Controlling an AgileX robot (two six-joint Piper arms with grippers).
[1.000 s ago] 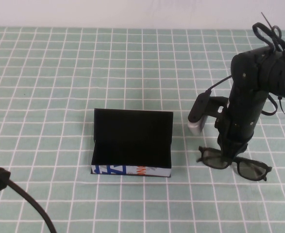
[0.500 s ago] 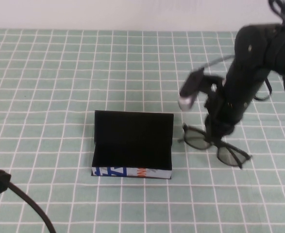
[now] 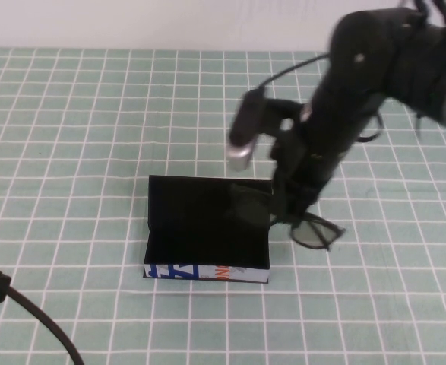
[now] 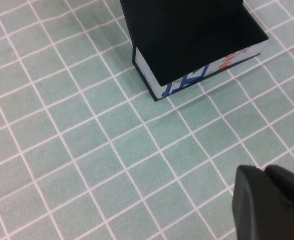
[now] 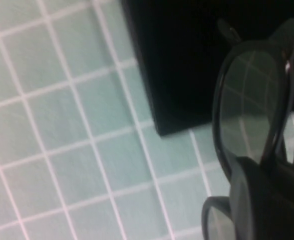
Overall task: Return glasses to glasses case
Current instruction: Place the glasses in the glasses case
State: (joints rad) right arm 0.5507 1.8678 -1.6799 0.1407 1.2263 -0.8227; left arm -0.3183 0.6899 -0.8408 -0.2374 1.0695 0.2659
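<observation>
Carrying the glasses (image 3: 311, 230) pinched in my right gripper (image 3: 295, 215), I have swung them from open table to the glasses case's (image 3: 207, 228) right edge, half overlapping it. Its lid stands behind; beyond that, bare table. My left gripper (image 4: 269, 202) sits parked near-left; I cannot tell its state.

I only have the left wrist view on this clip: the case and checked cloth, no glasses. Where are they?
Observer: The right gripper holds the glasses in the air at the right end of the glasses case, partly over its edge.
Operator: Is the case open?
Observer: Yes, the high view shows its lid standing upright at the back.
Operator: And the left gripper?
Observer: The left gripper hangs over bare cloth in front of the case, holding nothing.
</observation>
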